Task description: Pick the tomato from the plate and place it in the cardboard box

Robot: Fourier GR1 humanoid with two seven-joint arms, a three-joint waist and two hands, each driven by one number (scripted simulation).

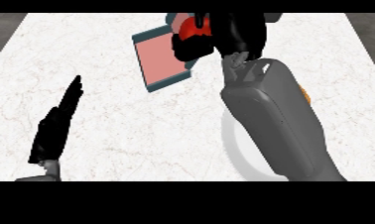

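The round red tomato [192, 30] is in the robot's right hand [219, 34]. The black fingers [192, 48] curl around it, so only part of the red shows. The hand and the tomato are over the far end of the box [162, 62]. It is a flat box with dark teal walls and a pink floor, and it lies at a slant on the white marble counter [147, 119]. I cannot tell if the tomato touches the box floor.

The grey right forearm [275, 119] comes in from the bottom edge. It covers most of the round white plate [233, 143], which sits near the bottom, well apart from the box.

The left hand [57, 124] rests at the lower left. Its fingers are straight and pressed together, pointing up. It holds nothing.
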